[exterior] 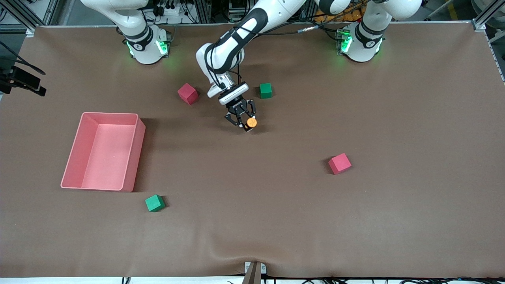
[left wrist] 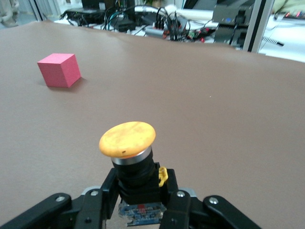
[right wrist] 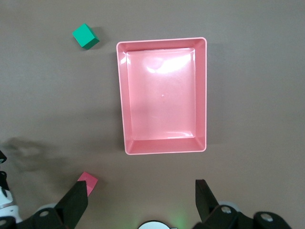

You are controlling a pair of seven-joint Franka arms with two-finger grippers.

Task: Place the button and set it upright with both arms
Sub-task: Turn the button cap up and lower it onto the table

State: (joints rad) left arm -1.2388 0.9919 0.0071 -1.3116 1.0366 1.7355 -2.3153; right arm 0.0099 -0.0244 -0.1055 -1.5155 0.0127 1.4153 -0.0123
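The left gripper [exterior: 244, 120] is closed on the black body of the button [exterior: 250, 123], holding it low over the middle of the table [exterior: 394, 217], between the red cube [exterior: 187, 93] and green cube [exterior: 266, 90] near the robots' bases. The left wrist view shows what the front view cannot: the button's [left wrist: 129, 148] axis points away from the fingers [left wrist: 102, 198], orange cap outward and clear of the cloth. The right gripper [right wrist: 142, 202] waits open, high over the pink tray [right wrist: 164, 148], so the left arm is nearer for setting it upright.
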